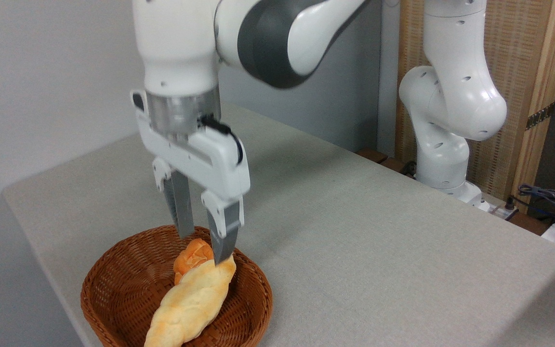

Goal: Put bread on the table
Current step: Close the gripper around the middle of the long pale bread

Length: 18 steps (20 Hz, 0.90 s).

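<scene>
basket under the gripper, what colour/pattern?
The round woven wicker basket is reddish-brown with a tight weave pattern, seen clearly in the fixed camera view.

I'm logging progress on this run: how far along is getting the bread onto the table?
Nothing is finished yet: the bread lies in the wicker basket beside a small orange bun. In hand: the end effector is over the basket, its fingers apart and still above the loaf. Left: closing on the loaf, lifting it out, and setting it on the grey table.
</scene>
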{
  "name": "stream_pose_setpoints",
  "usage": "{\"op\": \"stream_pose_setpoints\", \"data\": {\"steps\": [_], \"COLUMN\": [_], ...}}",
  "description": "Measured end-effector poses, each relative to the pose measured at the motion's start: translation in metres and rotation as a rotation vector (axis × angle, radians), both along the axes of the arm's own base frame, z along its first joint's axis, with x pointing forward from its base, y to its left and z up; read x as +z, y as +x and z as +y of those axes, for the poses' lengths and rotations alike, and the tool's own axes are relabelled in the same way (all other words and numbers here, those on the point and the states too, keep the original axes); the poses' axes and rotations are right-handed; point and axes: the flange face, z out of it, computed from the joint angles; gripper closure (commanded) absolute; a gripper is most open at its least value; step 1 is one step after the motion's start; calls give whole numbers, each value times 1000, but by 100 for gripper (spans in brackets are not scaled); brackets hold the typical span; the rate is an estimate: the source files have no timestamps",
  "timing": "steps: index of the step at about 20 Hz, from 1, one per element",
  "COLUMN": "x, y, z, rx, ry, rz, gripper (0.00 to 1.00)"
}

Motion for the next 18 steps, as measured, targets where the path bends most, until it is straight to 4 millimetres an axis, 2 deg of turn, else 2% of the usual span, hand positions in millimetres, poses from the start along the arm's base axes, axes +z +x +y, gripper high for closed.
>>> {"op": "stream_pose_setpoints", "data": {"steps": [2, 6, 14, 16, 18], "x": [-20, -50, -85, -95, -100], "y": [9, 23, 38, 42, 44], "z": [12, 23, 18, 14, 11], "rx": [23, 45, 53, 60, 58], "ry": [13, 32, 26, 11, 8], "rz": [9, 10, 4, -2, -3], "gripper": [0, 0, 1, 18, 43]}}
